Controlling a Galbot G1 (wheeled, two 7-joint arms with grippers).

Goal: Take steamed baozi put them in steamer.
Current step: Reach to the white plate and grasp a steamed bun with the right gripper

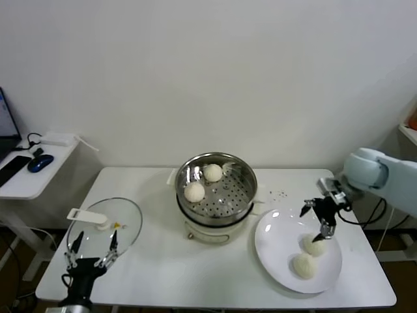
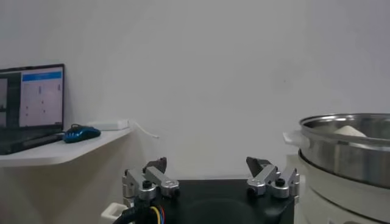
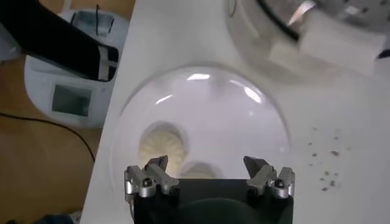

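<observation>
Hovering above the white plate (image 1: 273,251) at the bench's (image 1: 163,274) right, the right gripper (image 1: 316,220) spreads its fingers wide, holding nothing. Two steamed baozi (image 1: 303,265) lie on the plate; two more (image 1: 194,192) sit inside the steamer (image 1: 241,195) at centre. The left gripper (image 1: 93,244), fingers open and empty, waits near-left beside the glass lid (image 1: 127,222).

At the table's near left corner, the left arm (image 1: 77,297) is running out of the head view's bottom edge, only its gripper showing. The right arm (image 1: 384,176) is leaving past the right edge. In the right wrist view, the right gripper's body is covering the lower part of one baozi (image 3: 200,171) on the white plate (image 3: 201,109). In the left wrist view, the steamer's (image 2: 347,146) wall is hiding most of a baozi (image 2: 348,130), and the laptop screen (image 2: 31,97) is being cropped by the edge.
</observation>
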